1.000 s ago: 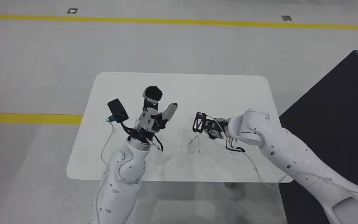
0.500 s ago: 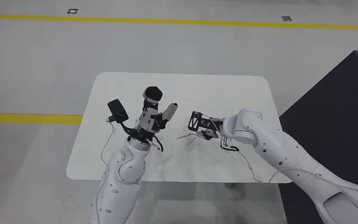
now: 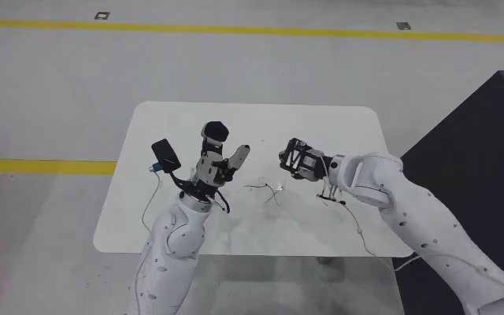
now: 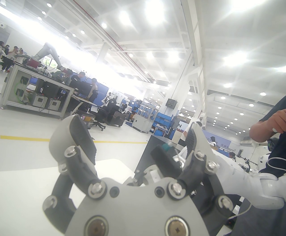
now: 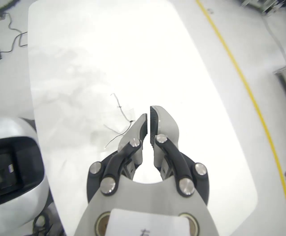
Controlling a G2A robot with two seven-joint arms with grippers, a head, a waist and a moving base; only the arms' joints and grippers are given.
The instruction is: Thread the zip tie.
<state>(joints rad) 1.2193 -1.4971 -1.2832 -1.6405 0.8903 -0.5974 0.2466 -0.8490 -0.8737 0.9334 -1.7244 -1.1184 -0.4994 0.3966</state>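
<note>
Glossy white arms [image 3: 409,213] with thin cables [image 3: 356,228]; grey left pincer [image 4: 134,123], right pincer [image 5: 148,111], black ribbed pads [image 5: 153,120], silver screws [image 5: 187,186].

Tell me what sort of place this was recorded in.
Probably a factory hall or industrial robotics lab: a high ceiling with rows of lights, cluttered workbenches, blue storage racks and a yellow floor line beyond the white table.

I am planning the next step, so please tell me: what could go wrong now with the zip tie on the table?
The zip tie lies thin and loose on the table, so the right gripper, its jaws nearly shut and empty, may fail to pick it up. The left gripper points upward, open, away from the tie.
</note>
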